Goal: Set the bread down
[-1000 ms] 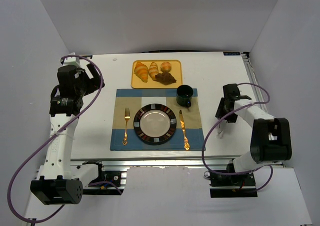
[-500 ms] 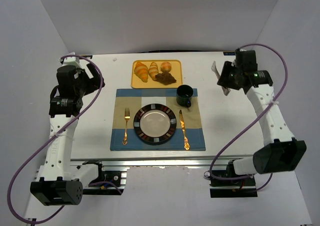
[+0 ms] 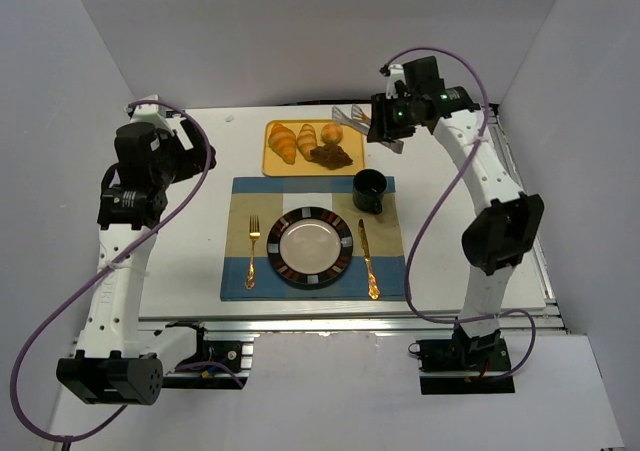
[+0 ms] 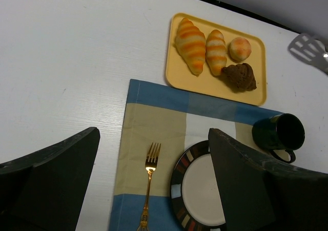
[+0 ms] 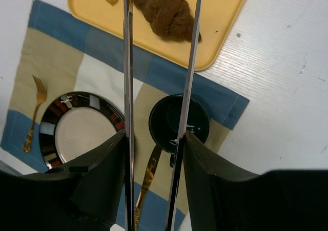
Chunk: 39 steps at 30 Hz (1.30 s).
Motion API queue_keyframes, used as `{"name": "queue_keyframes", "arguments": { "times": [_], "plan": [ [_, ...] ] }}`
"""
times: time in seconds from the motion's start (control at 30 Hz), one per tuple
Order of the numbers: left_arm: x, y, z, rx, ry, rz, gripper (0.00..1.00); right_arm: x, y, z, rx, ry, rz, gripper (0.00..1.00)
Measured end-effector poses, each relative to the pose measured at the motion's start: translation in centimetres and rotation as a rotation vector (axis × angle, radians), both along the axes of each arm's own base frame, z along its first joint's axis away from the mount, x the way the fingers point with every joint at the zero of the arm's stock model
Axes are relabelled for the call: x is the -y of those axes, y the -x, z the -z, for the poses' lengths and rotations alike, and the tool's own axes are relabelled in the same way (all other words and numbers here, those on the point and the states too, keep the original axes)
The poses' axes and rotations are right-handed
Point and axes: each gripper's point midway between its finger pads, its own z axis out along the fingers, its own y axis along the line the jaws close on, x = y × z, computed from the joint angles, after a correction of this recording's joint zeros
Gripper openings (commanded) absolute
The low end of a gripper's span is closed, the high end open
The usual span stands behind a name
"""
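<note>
Yellow tray [image 3: 272, 168] holds lumpy brown bread [image 3: 331, 155], two croissants [image 3: 283, 142], round bun [image 3: 332, 132]. Right tool [image 5: 155, 139] pinches shiny tongs [image 5: 127, 62], left tool [image 4: 154, 136] gapes empty.

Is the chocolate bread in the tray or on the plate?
In the tray: the bread lies in its near-right corner; the plate is bare.

The bread [image 3: 331, 155] is hemmed in on the tray [image 3: 300, 169] by a bun [image 3: 332, 133] at 12 o'clock and a croissant [image 3: 306, 140] at 10 o'clock. Bare tray is left at its 3 and 6 o'clock. A mug [image 3: 369, 191] stands near at 5 o'clock. The tray's 2 o'clock corner is overhung by tongs [image 5: 128, 62] clamped in the right gripper [image 5: 155, 136].
</note>
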Motion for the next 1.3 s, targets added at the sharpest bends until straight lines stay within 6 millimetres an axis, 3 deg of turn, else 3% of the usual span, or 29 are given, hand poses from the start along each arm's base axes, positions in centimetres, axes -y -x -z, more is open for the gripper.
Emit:
{"name": "queue_keyframes", "arguments": {
  "times": [0.2,0.4,0.6,0.9,1.3],
  "plan": [
    [0.2,-0.6,0.1,-0.014,-0.005,0.012,0.98,-2.1,-0.6,4.6,-0.081,0.054,-0.084,0.52],
    [0.8,-0.7,0.8,-0.038,-0.004,0.035,0.98,-3.9,-0.4,7.6,-0.107,0.113,-0.154,0.53],
    [1.4,-0.6,0.8,-0.040,-0.007,0.057,0.98,-4.4,-0.3,8.2,-0.078,0.170,-0.190,0.54],
    [1.9,-0.7,1.2,-0.049,-0.018,0.078,0.98,-2.8,-1.1,9.6,-0.048,0.271,-0.169,0.56],
    [1.9,-0.7,1.3,-0.053,-0.030,0.080,0.98,-3.7,-0.4,10.6,-0.058,0.261,-0.236,0.63]
  ]
}}
